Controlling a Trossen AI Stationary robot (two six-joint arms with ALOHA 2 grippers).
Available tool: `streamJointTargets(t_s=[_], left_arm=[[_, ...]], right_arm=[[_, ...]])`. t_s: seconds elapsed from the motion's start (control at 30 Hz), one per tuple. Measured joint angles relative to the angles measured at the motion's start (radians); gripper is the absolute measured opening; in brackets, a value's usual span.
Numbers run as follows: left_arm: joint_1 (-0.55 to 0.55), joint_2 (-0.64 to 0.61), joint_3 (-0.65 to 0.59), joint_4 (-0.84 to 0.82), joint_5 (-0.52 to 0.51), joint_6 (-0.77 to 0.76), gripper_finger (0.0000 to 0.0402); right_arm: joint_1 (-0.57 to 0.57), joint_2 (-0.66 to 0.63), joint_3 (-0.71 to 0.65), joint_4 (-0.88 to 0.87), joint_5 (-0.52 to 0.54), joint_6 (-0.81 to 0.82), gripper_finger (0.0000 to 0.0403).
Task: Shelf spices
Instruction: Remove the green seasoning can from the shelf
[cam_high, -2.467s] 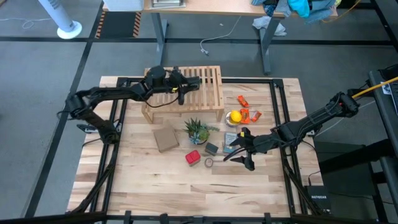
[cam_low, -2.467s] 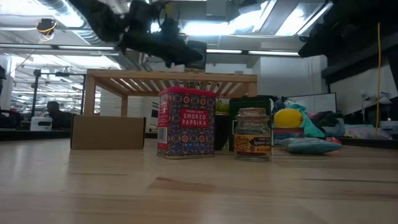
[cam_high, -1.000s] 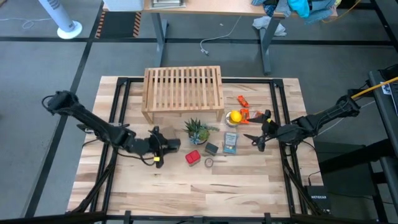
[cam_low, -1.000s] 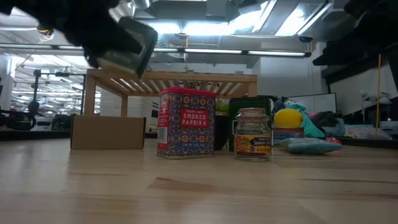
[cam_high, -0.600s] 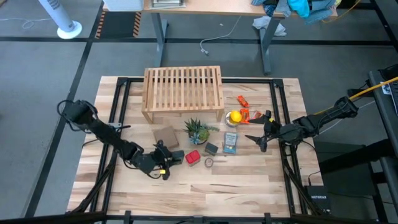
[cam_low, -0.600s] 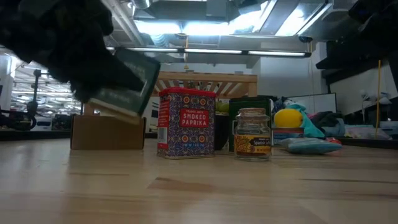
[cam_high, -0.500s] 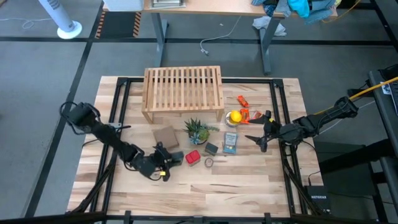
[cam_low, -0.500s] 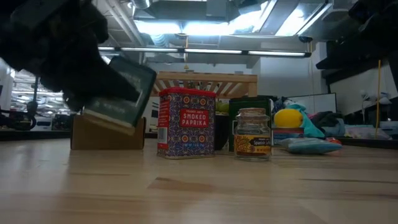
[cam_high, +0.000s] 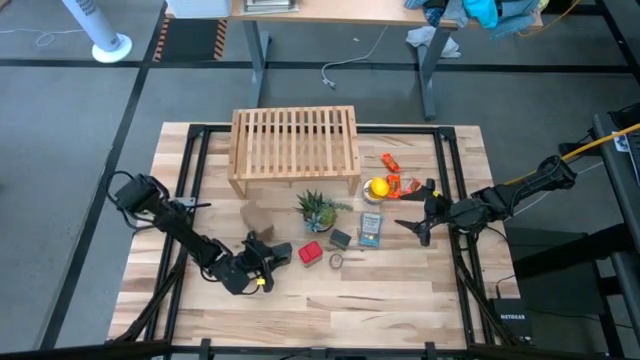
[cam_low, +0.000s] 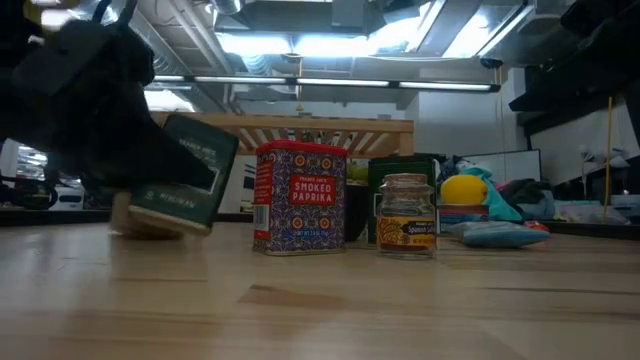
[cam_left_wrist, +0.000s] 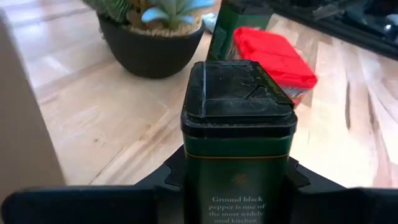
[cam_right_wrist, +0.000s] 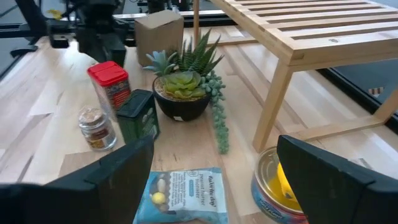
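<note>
My left gripper (cam_high: 268, 255) is low over the near-left table, shut on a dark green pepper tin (cam_left_wrist: 238, 118), just left of the red paprika tin (cam_high: 310, 252). In the low view the held tin (cam_low: 187, 178) leans, its lid toward the red tin (cam_low: 298, 196). A second dark tin (cam_high: 341, 239) and a small round jar (cam_high: 336, 261) stand on their bases beside the red tin. The wooden shelf (cam_high: 295, 145) stands at the far middle, its top bare. My right gripper (cam_high: 420, 215) hangs open at the right, holding nothing. My left gripper pinches the pepper tin's two opposite side walls (cam_left_wrist: 193, 180), low on its body, between its two fingers (cam_left_wrist: 292, 177). The fingers come nearly level from the table's left. The tin leans with its lid away from the gripper. I cannot tell whether its bottom edge (cam_low: 165, 225) touches the table.
A potted succulent (cam_high: 318, 210) and a brown cardboard box (cam_high: 257, 215) stand between the shelf and the tins. A blue packet (cam_high: 371, 228), a yellow can (cam_high: 377, 188) and orange items (cam_high: 398, 183) lie to the right. Bare table lies along the near edge.
My left gripper has come down and toward the table's near edge with the pepper tin, rolling as it went. The tin has sunk from shelf-top height to just at the table, beside the red tin, still leaning.
</note>
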Motion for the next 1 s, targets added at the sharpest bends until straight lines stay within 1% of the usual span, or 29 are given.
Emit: streamJointTargets(t_s=[0.1, 0.5, 0.53, 0.67, 0.73, 0.83, 1.0], left_arm=[[0.0, 0.019, 0.0, -0.006, -0.003, -0.012, 0.0107], [-0.001, 0.018, 0.0, -0.005, -0.002, -0.019, 0.0108], [-0.001, 0.018, 0.0, -0.005, -0.002, -0.027, 0.0112], [-0.001, 0.018, 0.0, -0.005, -0.002, -0.048, 0.016], [-0.001, 0.017, 0.0, -0.004, -0.002, -0.048, 0.0175], [-0.001, 0.017, 0.0, -0.004, -0.002, -0.048, 0.0183], [-0.001, 0.016, 0.0, -0.003, 0.022, -0.05, 0.0181]], right_arm=[[0.0, 0.0, 0.0, 0.002, -0.005, 0.0, 0.0347], [0.0, 0.0, 0.0, 0.004, -0.008, 0.002, 0.0347], [0.0, 0.0, 0.0, 0.005, -0.008, 0.002, 0.0347], [0.0, 0.0, 0.0, 0.004, -0.01, 0.002, 0.0347], [0.0, 0.0, 0.0, 0.004, -0.01, 0.002, 0.0347], [0.0, 0.0, 0.0, 0.004, -0.01, 0.002, 0.0347], [0.0, 0.0, 0.0, 0.004, -0.017, 0.002, 0.0347]])
